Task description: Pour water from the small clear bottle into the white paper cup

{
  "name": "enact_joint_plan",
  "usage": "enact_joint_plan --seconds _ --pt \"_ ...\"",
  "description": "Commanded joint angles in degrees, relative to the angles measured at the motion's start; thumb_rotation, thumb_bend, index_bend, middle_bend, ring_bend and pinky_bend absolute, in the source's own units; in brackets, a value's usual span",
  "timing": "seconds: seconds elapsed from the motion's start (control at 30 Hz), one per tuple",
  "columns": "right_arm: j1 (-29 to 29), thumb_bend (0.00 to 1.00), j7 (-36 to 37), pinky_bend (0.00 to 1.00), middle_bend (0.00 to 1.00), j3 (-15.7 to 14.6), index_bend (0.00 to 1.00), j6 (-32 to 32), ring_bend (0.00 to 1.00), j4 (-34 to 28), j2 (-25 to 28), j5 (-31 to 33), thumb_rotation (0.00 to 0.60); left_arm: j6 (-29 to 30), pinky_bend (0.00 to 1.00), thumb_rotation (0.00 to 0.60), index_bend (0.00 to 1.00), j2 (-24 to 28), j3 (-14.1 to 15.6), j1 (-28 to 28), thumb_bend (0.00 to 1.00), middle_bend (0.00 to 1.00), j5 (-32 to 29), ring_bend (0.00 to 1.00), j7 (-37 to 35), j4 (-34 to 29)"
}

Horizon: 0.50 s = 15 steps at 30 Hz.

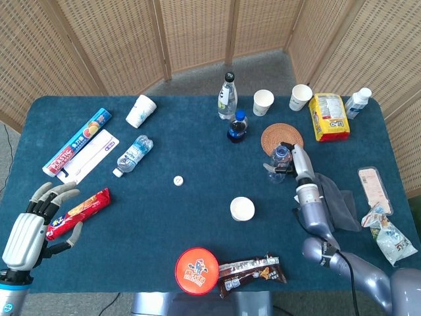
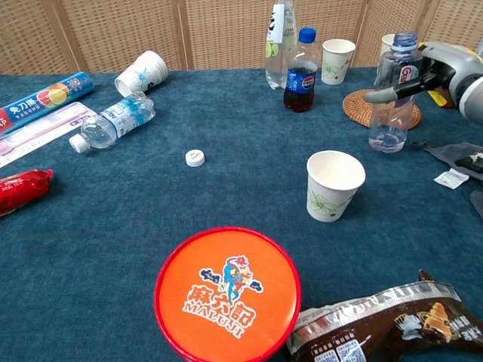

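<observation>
Bottle [image 2: 392, 94], small and clear, stands upright at right of frame, gripped by the right hand [image 2: 445, 72] near the round rattan coaster. Left hand [image 1: 36, 227], lower left, fingers spread, holds nothing.

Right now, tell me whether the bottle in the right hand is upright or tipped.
Upright. The right hand holds the small clear bottle vertical, neck up, not yet over the white paper cup.
</observation>
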Motion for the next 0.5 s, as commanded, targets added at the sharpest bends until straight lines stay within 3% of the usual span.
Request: enact_joint_plan --seconds 0.03,0.5 --pt "-0.1 0.19 -0.1 0.28 0.7 -0.3 0.7 0.0 0.56 0.1 -0.2 -0.1 0.6 0.2 0.08 0.463 0.2 0.1 0.0 0.1 0.47 0.2 0.1 0.18 -0.1 0.1" --pt "-1.5 0.18 4.7 0.2 0.63 -2.5 0.64 -1.8 0.47 0.1 1.2 -3.8 0.6 0.2 0.08 0.464 0.2 0.1 0.0 0.1 0.47 0.2 0.3 0.18 -0.3 0.1"
